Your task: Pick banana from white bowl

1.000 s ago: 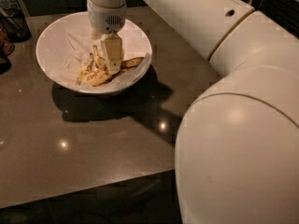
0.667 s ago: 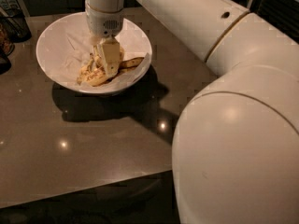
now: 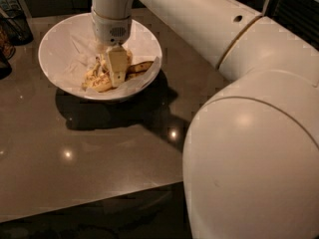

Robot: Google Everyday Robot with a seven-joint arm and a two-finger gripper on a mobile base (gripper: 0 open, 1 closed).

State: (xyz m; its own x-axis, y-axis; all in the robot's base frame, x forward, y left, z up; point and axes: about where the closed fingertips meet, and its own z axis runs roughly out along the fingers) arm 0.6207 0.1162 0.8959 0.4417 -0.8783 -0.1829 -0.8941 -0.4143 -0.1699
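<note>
At 11 o'clock on worktop [image 3: 99,148]: bowl [image 3: 52,41], gripper [image 3: 114,72] down inside, low over its centre. State of jaws — cannot tell. Yellow banana [image 3: 98,81] on paper liner [image 3: 149,69], just beside gripper at its 7 o'clock; browner piece [image 3: 140,66] at 3. Risks: pinching liner with the fruit and dragging it up; squashing soft flesh; slipping off the curve, everything lying packed together.
</note>
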